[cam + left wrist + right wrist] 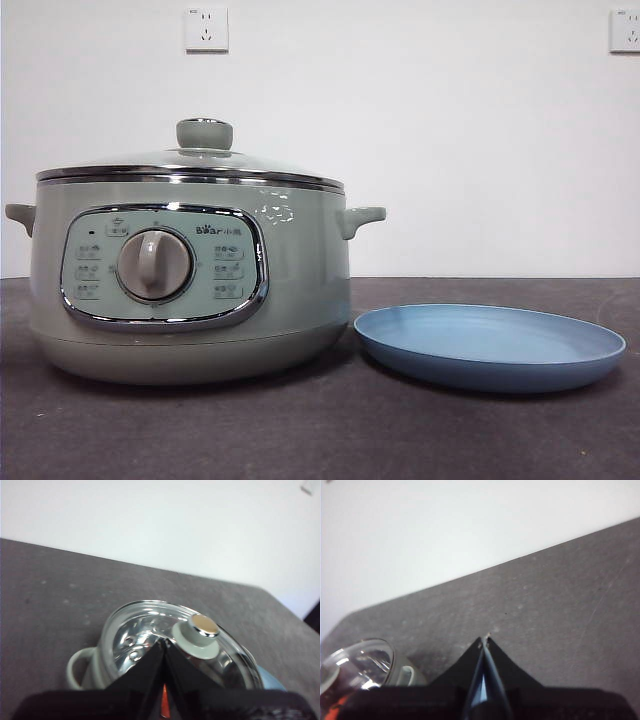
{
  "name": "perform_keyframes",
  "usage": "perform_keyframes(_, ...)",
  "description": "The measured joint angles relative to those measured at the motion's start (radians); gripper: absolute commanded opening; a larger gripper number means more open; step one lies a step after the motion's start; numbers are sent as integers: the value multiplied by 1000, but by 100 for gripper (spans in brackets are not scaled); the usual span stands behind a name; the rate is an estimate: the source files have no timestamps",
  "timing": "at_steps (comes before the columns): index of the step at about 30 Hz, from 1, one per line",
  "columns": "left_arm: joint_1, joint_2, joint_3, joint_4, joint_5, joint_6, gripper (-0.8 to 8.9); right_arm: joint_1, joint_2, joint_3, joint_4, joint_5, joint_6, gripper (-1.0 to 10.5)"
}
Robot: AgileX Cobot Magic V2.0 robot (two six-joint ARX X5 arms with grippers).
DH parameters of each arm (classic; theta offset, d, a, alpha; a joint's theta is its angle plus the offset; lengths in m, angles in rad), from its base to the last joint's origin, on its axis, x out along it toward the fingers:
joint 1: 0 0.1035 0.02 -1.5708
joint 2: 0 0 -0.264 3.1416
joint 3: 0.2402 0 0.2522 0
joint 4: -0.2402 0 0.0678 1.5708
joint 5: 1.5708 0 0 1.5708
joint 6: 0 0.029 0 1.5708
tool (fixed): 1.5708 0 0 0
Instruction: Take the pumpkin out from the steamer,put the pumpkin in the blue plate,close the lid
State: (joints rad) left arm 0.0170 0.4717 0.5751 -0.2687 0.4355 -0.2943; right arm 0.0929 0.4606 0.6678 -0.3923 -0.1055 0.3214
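Pumpkin (pixel 163 707) hidden under lid (pixel 190 160) on steamer (pixel 300 280); both arms' fingers pressed together.

even light, blurry wrist views

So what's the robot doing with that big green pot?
Nothing is being touched yet. The steamer sits on the dark table with its glass lid on. The blue plate beside it holds nothing. The left claw is still away from the lid, with jaws together. The right claw, also shut, is moving, with the blue plate showing behind its fingers. A bit of orange shows through the glass, probably the pumpkin inside.
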Motion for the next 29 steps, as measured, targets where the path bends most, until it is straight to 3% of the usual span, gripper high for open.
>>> perform_keyframes(4, 0, 113, 119, -93, 74, 95, -8, 0, 90, 124, -85, -11, -97, -2)
perform_keyframes(11, -2, 266, 251, -180, 167, 209, 8, -1, 211, 232, -134, -200, -215, 1)
perform_keyframes(12, -3, 274, 254, -180, 169, 214, 35, -1, 221, 233, -135, -225, -220, 2)
perform_keyframes(14, -8, 283, 255, -180, 170, 220, 176, -1, 243, 233, -138, -275, -229, 13)
perform_keyframes(15, -10, 285, 255, -180, 170, 223, 261, -1, 255, 233, -140, -298, -232, 55)
perform_keyframes(17, -16, 285, 255, -179, 170, 223, 380, -1, 277, 233, -141, -325, -236, 252)
perform_keyframes(20, -21, 285, 255, -161, 169, 204, 415, 0, 304, 233, -142, -330, -234, 496)
perform_keyframes(29, -84, 368, 282, -20, 150, 119, 418, 0, 338, 233, -153, -333, -203, 504)
